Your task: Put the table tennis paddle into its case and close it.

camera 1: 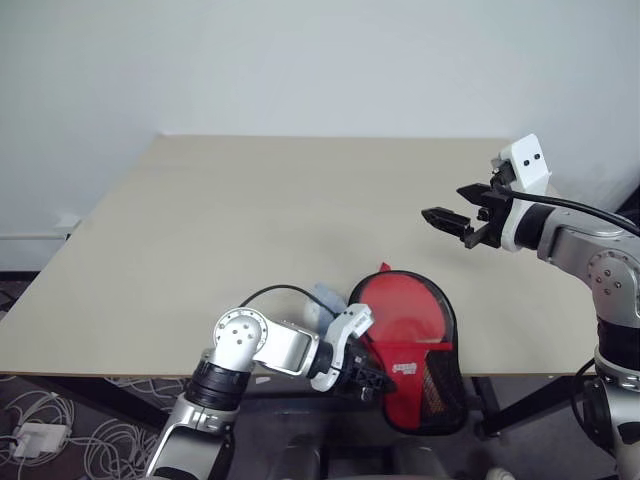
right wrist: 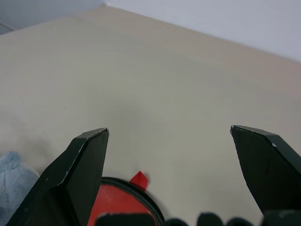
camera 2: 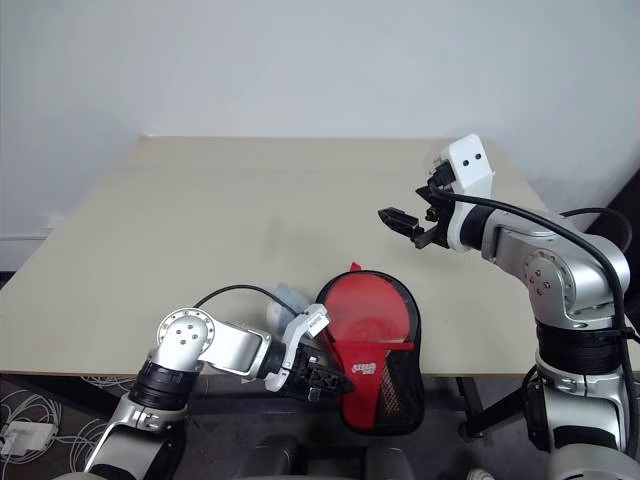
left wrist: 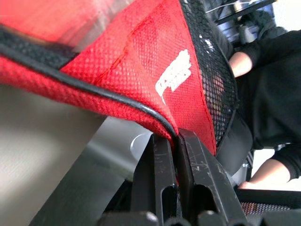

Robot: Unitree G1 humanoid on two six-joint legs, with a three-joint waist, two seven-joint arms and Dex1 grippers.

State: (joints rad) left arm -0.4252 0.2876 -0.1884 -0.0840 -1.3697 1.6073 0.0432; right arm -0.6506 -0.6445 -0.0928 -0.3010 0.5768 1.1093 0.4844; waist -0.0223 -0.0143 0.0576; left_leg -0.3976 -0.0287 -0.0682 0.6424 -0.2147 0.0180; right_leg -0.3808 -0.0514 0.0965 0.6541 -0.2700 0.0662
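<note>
The red case (camera 1: 410, 345) lies at the near edge of the counter (camera 1: 250, 230), and its black mesh end hangs off the edge. The left gripper (camera 1: 368, 376) has its jaws clenched on the case's black-trimmed edge. I think it holds that edge so the case stays put and can be worked on. A round red shape sits in the wide part of the case. It may be the table tennis paddle already tucked in, but I cannot tell for sure, since no wooden handle shows.

The right gripper (camera 1: 447, 221) hangs in the air above the counter, well apart from the case, with its jaws released wide and holding nothing. It looks ready to come down and help.

The left wrist view shows the pinch up close: the trim goes right between the two fingers (left wrist: 157, 179). It also shows a person's arm (left wrist: 242, 63) behind the mesh. The right wrist view shows a small red tab (right wrist: 139, 179) at the case's top rim and a bit of blue cloth (right wrist: 14, 176) beside it.
</note>
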